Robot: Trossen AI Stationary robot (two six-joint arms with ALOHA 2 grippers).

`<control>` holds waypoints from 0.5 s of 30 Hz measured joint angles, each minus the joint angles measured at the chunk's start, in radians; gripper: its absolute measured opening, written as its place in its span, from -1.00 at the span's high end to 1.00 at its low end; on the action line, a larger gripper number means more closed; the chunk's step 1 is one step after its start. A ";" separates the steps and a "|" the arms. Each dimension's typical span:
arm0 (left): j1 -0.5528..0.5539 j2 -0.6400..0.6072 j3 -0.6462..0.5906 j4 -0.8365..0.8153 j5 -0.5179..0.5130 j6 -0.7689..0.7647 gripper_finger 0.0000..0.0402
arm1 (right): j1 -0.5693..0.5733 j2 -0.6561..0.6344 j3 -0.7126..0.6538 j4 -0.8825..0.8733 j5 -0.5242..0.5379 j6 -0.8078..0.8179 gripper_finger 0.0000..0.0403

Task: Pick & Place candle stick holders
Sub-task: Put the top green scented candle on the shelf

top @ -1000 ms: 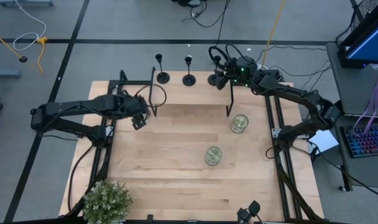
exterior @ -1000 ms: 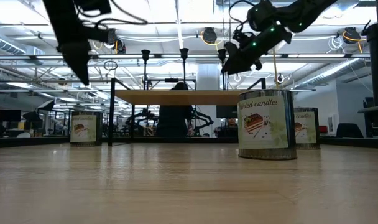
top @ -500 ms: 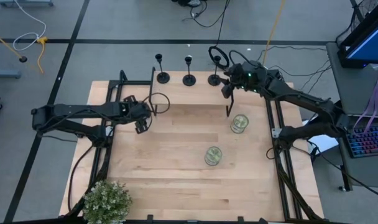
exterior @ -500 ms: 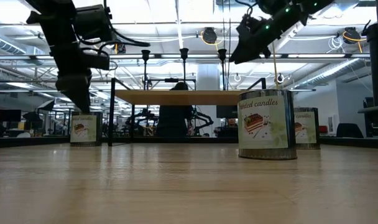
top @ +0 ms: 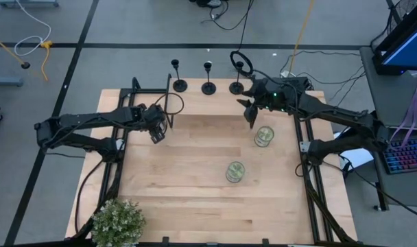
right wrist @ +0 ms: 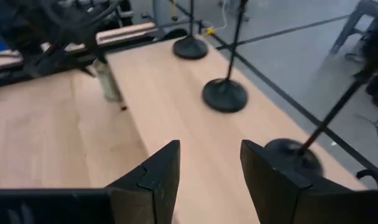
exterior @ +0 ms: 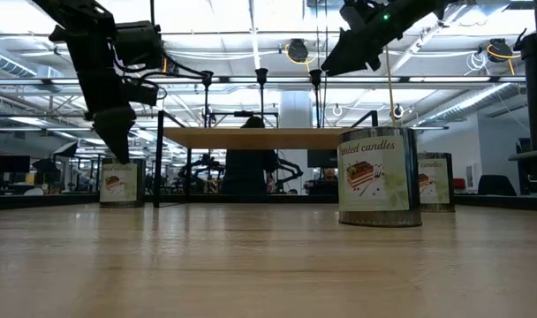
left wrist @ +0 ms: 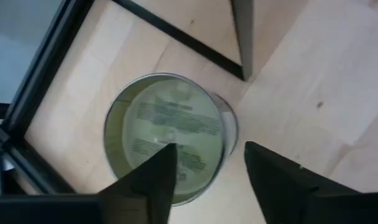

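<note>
Three black candle stick holders (top: 179, 85) (top: 208, 87) (top: 236, 87) stand upright on their disc bases in a row along the far edge of a raised wooden shelf (exterior: 251, 137). Their bases also show in the right wrist view (right wrist: 190, 46) (right wrist: 225, 94) (right wrist: 295, 158). My right gripper (top: 248, 103) (right wrist: 209, 146) is open and empty, hovering above the shelf just near-right of the right holder. My left gripper (top: 157, 132) (left wrist: 207, 149) is open, pointing down over a round candle tin (left wrist: 170, 134) on the table beside the shelf's left leg, with no touch that I can see.
Two more candle jars (top: 264, 135) (top: 234, 171) stand on the table's right half. The shelf's black legs (top: 169, 103) (top: 252, 116) rise at the far middle. A leafy potted plant (top: 117, 221) stands at the near left corner.
My right gripper has drawn back from the right holder, going up and a little toward the table's near edge. My left gripper has gone down toward the candle tin and slightly toward the shelf's left leg.
</note>
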 joint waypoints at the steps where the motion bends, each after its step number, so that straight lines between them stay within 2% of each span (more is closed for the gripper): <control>1: 0.002 0.006 0.000 0.004 0.002 -0.002 0.14 | 0.011 0.000 0.000 -0.014 0.000 0.000 0.20; 8: 0.002 0.019 0.000 0.006 0.002 -0.025 0.53 | 0.079 0.000 0.000 -0.070 0.000 0.000 0.21; 12: 0.002 0.016 0.000 0.000 0.008 -0.056 0.82 | 0.096 0.000 0.000 -0.063 0.000 -0.002 0.21; 15: 0.002 0.013 0.004 -0.001 0.063 -0.068 0.95 | 0.101 0.000 0.000 -0.064 0.000 -0.005 0.21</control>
